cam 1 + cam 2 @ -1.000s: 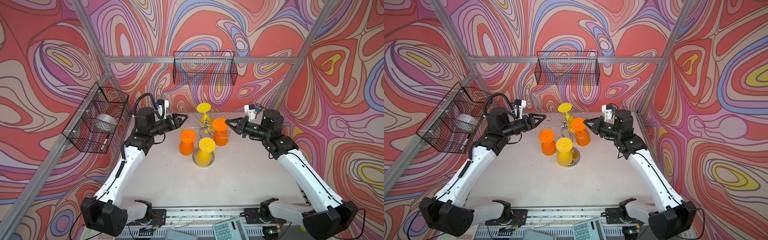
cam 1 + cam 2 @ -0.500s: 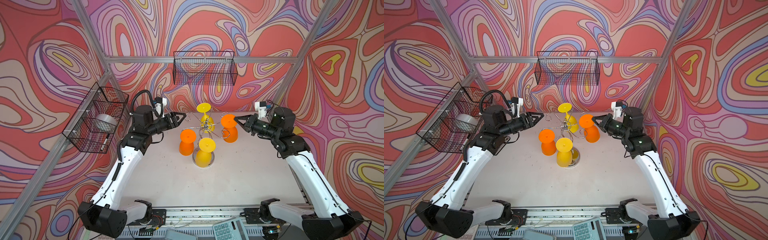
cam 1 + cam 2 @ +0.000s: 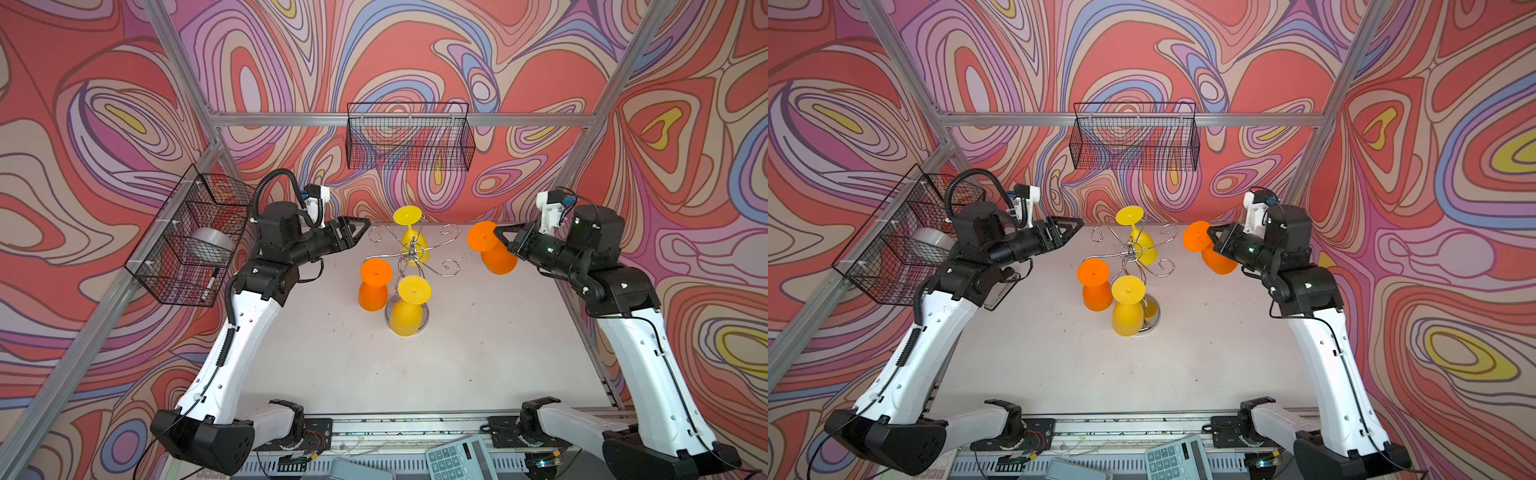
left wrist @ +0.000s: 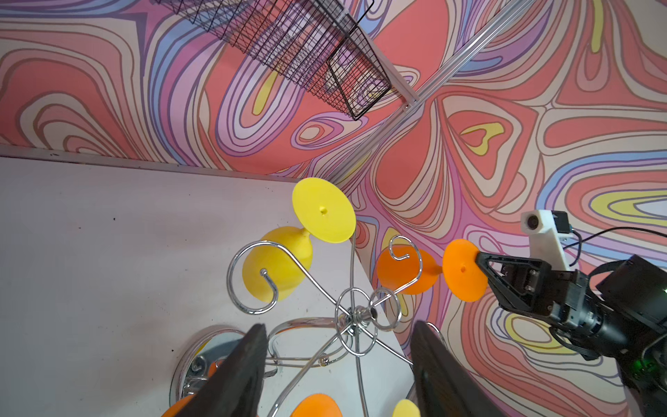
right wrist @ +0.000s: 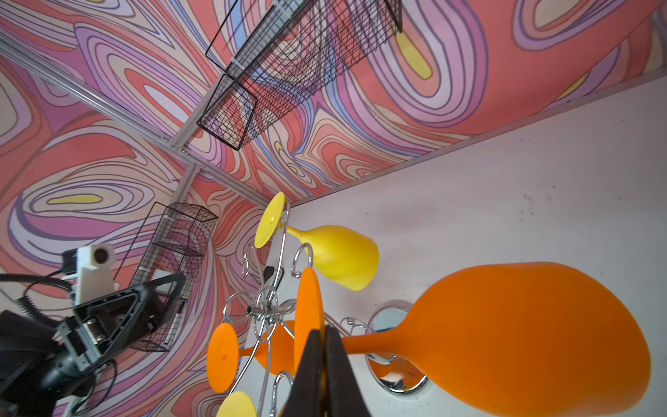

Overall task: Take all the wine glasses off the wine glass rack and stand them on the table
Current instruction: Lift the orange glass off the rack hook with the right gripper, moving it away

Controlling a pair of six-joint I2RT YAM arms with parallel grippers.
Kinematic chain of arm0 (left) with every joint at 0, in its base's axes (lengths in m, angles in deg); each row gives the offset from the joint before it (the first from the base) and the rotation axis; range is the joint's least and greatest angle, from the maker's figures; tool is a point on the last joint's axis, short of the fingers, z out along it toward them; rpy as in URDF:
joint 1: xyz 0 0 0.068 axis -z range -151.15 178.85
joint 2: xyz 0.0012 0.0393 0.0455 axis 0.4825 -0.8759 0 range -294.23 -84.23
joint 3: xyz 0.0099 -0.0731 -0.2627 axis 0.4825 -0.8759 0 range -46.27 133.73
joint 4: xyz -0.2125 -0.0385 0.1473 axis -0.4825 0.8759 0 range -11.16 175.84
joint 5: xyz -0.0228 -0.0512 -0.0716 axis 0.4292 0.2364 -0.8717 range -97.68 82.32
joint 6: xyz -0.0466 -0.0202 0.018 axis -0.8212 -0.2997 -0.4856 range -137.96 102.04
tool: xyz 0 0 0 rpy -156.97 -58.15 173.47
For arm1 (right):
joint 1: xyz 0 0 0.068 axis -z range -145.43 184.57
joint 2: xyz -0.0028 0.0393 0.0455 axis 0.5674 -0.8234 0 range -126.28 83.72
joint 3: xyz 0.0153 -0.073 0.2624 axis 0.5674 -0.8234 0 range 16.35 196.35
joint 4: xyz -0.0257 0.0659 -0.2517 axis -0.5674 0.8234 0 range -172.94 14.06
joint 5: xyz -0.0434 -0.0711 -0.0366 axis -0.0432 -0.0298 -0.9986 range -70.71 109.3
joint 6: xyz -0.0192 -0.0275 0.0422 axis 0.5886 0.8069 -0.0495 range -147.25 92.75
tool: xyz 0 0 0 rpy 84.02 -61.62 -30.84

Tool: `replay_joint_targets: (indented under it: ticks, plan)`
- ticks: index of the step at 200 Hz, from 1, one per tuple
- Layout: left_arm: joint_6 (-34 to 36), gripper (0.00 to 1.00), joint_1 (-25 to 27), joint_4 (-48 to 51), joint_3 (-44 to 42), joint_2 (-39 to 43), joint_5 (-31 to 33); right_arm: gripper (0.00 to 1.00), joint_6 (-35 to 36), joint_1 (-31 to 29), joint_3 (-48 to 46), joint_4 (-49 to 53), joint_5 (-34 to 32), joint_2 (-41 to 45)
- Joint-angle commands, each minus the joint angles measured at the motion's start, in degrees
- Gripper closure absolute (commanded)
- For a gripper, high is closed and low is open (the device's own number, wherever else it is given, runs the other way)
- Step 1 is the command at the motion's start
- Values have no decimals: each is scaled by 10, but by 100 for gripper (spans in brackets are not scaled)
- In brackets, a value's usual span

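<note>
The right hand (image 3: 497,232) is clenched on the thin stem of an orange glass (image 3: 500,262), just under its round foot. This glass hangs free in the air, right of the rack (image 4: 355,314) and apart from its hooks, so I judge that it is off the rack. It is tilted, with the foot toward the rack and the bowl lower, to the right.

The glass looks matt and opaque, more like plastic than real glass. I would expect it to be light, stiff and not very fragile. The stem is the good place to hold, because the wide foot stops it from sliding out. But the big bowl is far from the grip, so it may swing or turn between the fingers.

Nearest on the counter (image 3: 332,374) side, a yellow glass (image 3: 405,316) hangs upside down over the rack's base. A second orange glass (image 3: 372,295) hangs to its left. Farther back, the left hand (image 3: 359,230) is about half open and empty. It is left of the rack and I cannot see it touch any hook. Farthest, another yellow glass (image 5: 339,252) hangs on the far hook.
</note>
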Motion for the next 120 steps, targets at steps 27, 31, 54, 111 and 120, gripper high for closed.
replay_joint_targets:
  ticks: [27,31,54,111,120]
  plan:
    - [35,35,5,51,66,-19,-22,100,139,1,47,53,-58,-27]
    - [38,34,5,55,69,-21,-23,100,146,1,49,55,-61,-30]
    - [58,34,10,75,87,-27,-27,100,182,1,43,68,-82,-40]
    - [183,33,79,149,122,-24,51,100,169,0,54,82,-84,-50]
    - [189,33,83,147,119,-22,57,100,160,1,75,84,-73,-57]
